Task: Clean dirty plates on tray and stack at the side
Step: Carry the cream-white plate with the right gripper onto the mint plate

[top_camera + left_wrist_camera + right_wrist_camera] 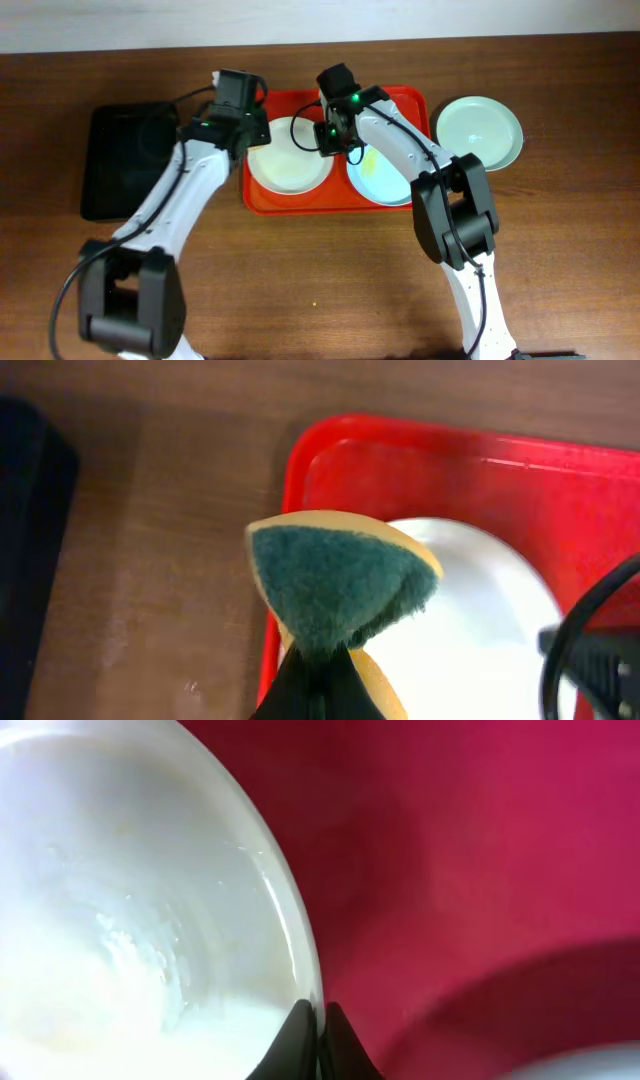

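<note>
Left fingers (318,682) pinch sponge (335,575); right fingers (290,1050) grip cropped white plate (130,900).

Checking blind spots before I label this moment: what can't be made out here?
Overhead: the right arm hides part of the pale blue-green round plate on the red rectangular plastic tray.
Right wrist: frame edges cut off most of the white round plate.
Left wrist: the left edge cuts off the black rectangular tray.
</note>
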Controlling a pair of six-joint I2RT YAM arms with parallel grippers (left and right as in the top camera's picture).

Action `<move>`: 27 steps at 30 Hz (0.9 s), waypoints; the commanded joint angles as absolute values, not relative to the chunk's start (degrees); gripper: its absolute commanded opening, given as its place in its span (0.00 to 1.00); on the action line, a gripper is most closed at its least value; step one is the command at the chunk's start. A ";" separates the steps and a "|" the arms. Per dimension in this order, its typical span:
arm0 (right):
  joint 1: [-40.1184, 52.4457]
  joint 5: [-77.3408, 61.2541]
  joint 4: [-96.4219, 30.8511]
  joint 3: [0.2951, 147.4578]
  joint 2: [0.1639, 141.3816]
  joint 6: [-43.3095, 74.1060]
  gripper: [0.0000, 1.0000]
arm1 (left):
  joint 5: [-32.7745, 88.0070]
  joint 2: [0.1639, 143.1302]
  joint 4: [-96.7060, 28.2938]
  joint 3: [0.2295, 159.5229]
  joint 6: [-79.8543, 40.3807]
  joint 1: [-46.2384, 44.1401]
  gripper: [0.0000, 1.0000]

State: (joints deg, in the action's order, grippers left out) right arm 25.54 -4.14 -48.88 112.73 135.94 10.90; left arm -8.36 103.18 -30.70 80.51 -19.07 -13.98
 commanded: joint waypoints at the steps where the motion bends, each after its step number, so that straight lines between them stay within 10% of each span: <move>1: 30.02 22.13 -50.00 114.78 127.22 0.93 0.04 | -4.45 98.59 -34.70 81.87 -18.63 -7.62 0.00; 7: 44.07 74.50 -42.04 114.89 124.55 -15.73 0.04 | -3.79 98.61 -39.79 81.80 -18.81 0.16 0.00; 14: 47.29 82.83 -32.99 114.87 124.55 -23.40 0.04 | -2.24 98.61 -40.45 81.80 -18.81 0.16 0.00; 18: 36.29 32.60 -53.19 114.89 123.83 8.60 0.04 | -1.63 98.65 -40.36 80.62 -18.83 0.12 0.00; 22: 13.63 -16.05 -53.95 114.83 122.63 11.70 0.04 | -0.01 98.65 -39.72 80.34 -18.81 -0.01 0.00; 27: -17.50 -21.26 -64.16 114.19 123.39 10.79 0.04 | 0.71 98.67 -38.74 80.34 -18.81 -2.48 0.00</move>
